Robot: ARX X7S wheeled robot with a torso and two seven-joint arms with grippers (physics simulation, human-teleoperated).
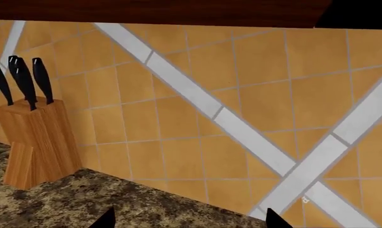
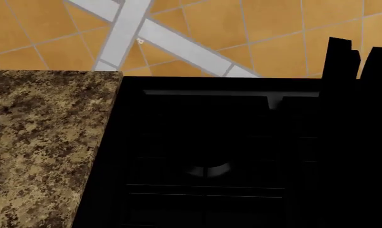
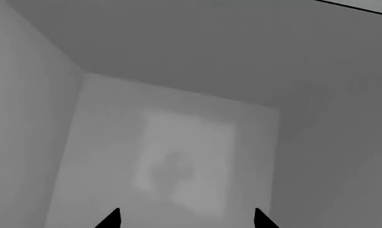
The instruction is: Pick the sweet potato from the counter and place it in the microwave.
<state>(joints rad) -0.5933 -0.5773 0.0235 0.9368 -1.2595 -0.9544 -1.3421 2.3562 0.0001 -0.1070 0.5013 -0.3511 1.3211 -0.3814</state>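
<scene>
The sweet potato is out of view in all three frames. The speckled brown granite counter [image 2: 39, 137] fills the left of the head view, and it also lies under my left gripper [image 1: 189, 221]. That gripper is open; only its two dark fingertips [image 1: 105, 221] show, with bare counter [image 1: 115, 199] between them. My right gripper [image 3: 186, 219] is open too, its tips wide apart with nothing between them. It faces into a plain grey box-shaped cavity [image 3: 178, 156], which looks like the microwave's inside. Both grippers show partly in the head view.
A wooden knife block [image 1: 35, 140] with black-handled knives stands on the counter against the orange tiled wall [image 1: 254, 80]. A dark cabinet underside [image 1: 178, 12] hangs above. The black stovetop [image 2: 222, 156] lies right of the counter. A black shape [image 2: 342, 57] rises at the far right.
</scene>
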